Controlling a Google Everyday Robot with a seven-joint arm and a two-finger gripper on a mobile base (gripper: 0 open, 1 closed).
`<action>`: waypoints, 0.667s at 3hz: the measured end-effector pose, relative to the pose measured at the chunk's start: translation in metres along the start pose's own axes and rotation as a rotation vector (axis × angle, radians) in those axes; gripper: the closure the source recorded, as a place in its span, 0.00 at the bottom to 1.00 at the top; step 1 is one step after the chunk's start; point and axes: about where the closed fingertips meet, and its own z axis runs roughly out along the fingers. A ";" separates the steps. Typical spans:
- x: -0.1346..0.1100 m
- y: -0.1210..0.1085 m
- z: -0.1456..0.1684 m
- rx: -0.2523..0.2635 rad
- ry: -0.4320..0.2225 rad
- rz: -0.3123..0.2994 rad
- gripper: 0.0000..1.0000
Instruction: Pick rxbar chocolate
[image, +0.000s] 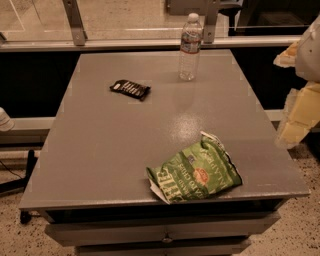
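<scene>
The rxbar chocolate is a small flat bar in a dark wrapper with white lettering lines. It lies flat on the grey table, at the far left of the middle. My gripper shows as pale yellow and white parts at the right edge of the view. It hangs beside the table's right edge, far from the bar, and holds nothing that I can see.
A clear plastic water bottle stands upright at the far side of the table, right of the bar. A large green chip bag lies near the front edge. A rail and glass wall run behind the table.
</scene>
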 end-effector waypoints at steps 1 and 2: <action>0.000 0.000 0.000 0.000 0.000 0.000 0.00; -0.006 0.001 0.013 -0.001 -0.060 0.022 0.00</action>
